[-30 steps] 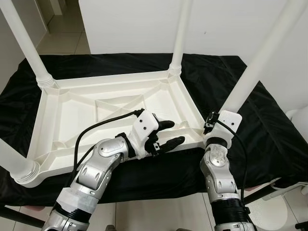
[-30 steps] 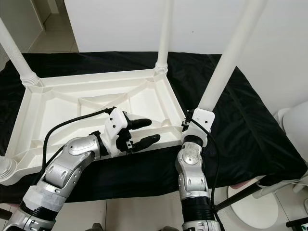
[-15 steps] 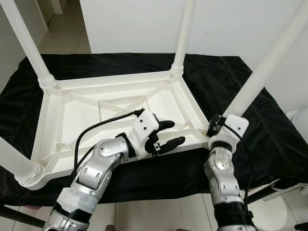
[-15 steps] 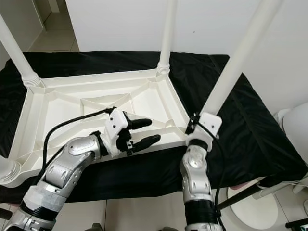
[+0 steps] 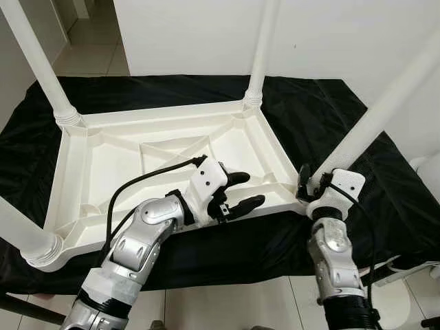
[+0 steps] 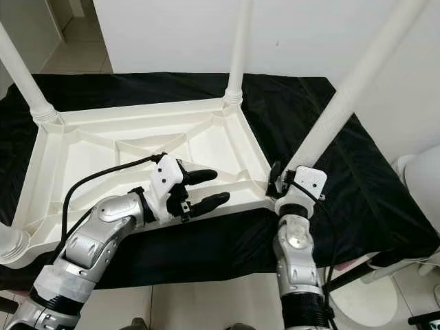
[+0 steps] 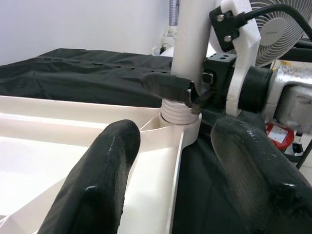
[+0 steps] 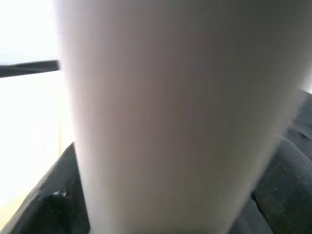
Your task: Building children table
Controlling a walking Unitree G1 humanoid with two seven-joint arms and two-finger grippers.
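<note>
The white plastic table (image 5: pixel 165 118) lies upside down on a black cloth. Three of its legs stand up from the corners. The fourth leg (image 5: pixel 375 124) meets the near right corner and leans to the right. My right gripper (image 5: pixel 317 184) is shut on this leg just above its ribbed base (image 7: pixel 176 110); the leg (image 8: pixel 170 117) sits between its fingers in the right wrist view. My left gripper (image 5: pixel 246 190) is open above the table's near rim, a little left of that corner, holding nothing.
The black cloth (image 5: pixel 330 110) covers a low platform with tiled floor in front of it. Upright legs rise at the far left (image 5: pixel 38 65), far right (image 5: pixel 262 48) and near left (image 5: pixel 17 230). A fan (image 7: pixel 287 29) stands beyond the right arm.
My right gripper has turned a little, and the held leg now leans further right. The left gripper has stayed where it was.
</note>
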